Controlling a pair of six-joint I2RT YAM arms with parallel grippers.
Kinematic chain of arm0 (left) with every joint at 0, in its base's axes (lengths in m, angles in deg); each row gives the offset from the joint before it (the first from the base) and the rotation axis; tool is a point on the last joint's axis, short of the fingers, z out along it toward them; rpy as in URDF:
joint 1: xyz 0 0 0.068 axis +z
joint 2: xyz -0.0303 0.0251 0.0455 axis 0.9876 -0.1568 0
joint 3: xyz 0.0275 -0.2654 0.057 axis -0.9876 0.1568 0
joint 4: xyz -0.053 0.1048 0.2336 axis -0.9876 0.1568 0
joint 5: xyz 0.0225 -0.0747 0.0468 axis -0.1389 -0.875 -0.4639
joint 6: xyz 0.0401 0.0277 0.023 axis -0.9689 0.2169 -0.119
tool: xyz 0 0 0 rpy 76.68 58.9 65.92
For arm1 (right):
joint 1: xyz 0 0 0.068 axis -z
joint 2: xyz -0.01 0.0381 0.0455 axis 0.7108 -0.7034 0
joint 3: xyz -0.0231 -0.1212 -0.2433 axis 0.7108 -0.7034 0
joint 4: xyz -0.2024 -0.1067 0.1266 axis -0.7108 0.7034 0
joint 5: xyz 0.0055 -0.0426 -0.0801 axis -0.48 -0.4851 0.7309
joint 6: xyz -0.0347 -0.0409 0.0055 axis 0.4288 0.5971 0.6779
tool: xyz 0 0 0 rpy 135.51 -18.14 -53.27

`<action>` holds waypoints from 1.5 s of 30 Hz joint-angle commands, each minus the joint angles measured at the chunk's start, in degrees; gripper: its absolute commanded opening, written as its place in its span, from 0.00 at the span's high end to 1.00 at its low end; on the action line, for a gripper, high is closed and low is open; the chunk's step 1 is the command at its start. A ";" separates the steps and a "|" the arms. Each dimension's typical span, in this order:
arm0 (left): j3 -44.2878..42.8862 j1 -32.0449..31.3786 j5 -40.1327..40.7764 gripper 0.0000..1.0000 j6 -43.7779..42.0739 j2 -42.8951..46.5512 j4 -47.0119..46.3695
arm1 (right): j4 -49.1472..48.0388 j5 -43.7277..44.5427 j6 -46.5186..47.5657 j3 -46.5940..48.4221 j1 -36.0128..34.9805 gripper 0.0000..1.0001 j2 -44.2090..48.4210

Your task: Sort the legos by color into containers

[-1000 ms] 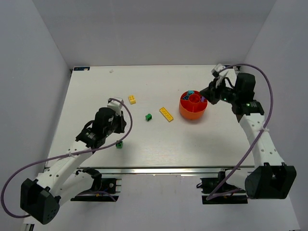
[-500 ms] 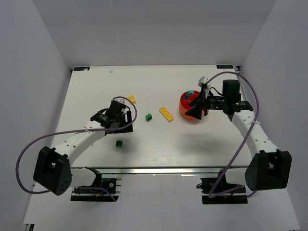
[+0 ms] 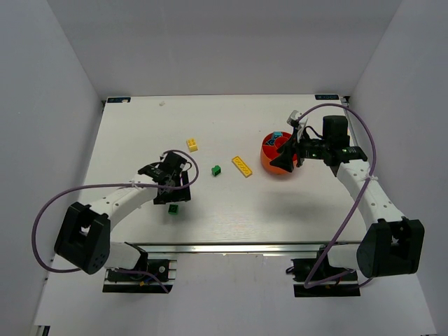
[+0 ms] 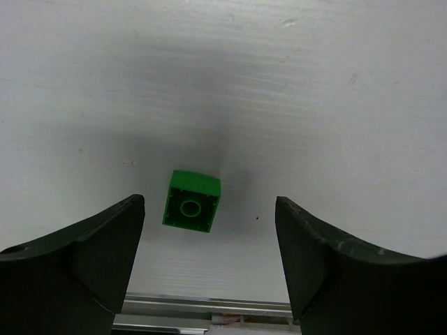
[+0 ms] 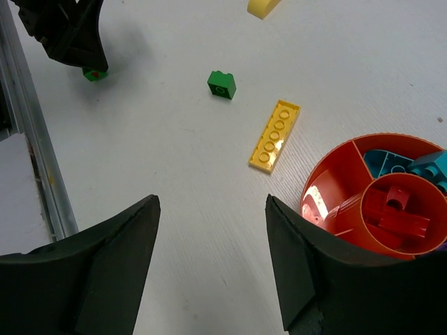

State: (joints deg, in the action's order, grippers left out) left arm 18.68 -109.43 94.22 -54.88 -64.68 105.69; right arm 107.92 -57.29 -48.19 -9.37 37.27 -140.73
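A small green lego (image 4: 192,202) lies tipped on the table, its hollow underside facing the camera. My left gripper (image 4: 208,206) hangs open above it with nothing between the fingers; from above, the left gripper (image 3: 175,197) sits just behind that green lego (image 3: 173,208). A second green lego (image 5: 221,84), a flat yellow lego plate (image 5: 274,135) and a small yellow lego (image 3: 192,145) lie loose mid-table. The orange-red divided bowl (image 5: 328,167) holds red legos (image 5: 398,209) in its centre and teal ones (image 5: 401,164) in an outer compartment. My right gripper (image 5: 211,202) is open and empty, above the bowl's (image 3: 267,162) left side.
The table's near metal rail (image 5: 42,174) runs close to the left gripper and the green lego. White walls close in the table at the back and both sides. Purple cables loop off both arms.
Both grippers have opened. The right arm swung left from beyond the bowl to above it. The left arm shifted toward the table's near edge, over the near green lego.
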 commanded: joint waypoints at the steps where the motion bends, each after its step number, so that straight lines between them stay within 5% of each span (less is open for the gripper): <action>1: 1.71 0.23 1.24 0.15 0.93 -0.46 -0.38 | -0.86 0.23 -0.22 0.72 -0.14 0.32 1.58; 16: 2.06 0.23 0.18 0.32 1.90 -5.65 -2.32 | -0.95 0.14 0.13 0.28 0.03 0.33 1.66; 27: -4.86 -1.08 -1.47 0.93 -2.31 -1.61 -1.52 | -1.13 0.49 0.13 0.28 0.12 0.37 1.84; 30: -6.63 -1.08 -14.69 1.00 -8.37 2.69 -8.53 | -2.96 4.07 -2.23 0.20 0.21 0.44 2.02; 32: -6.29 -1.08 -22.89 1.00 -11.46 5.85 -18.63 | -5.33 6.98 -5.82 -0.15 0.30 0.70 2.10; 33: -6.02 -1.08 -27.37 1.00 -10.94 6.13 -25.80 | -6.04 9.95 -6.98 -0.24 0.47 0.92 2.28; 34: -6.11 -1.08 -30.02 1.00 -10.85 5.87 -29.44 | -6.84 11.55 -8.03 -0.42 0.47 1.00 2.37; 40: -12.67 -2.22 -41.02 1.00 -7.69 -7.21 -48.51 | -10.36 17.36 -12.17 -1.83 1.53 1.00 4.39; 45: -23.93 -4.24 -44.29 1.00 -6.54 -20.05 -54.16 | -11.50 19.21 -12.44 -2.44 2.67 1.00 5.18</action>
State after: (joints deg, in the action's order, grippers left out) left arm -0.05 -112.27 55.84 -62.00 -82.04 59.75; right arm 99.90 -40.77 -59.11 -11.08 39.34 -136.95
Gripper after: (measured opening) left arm 0.464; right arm 0.013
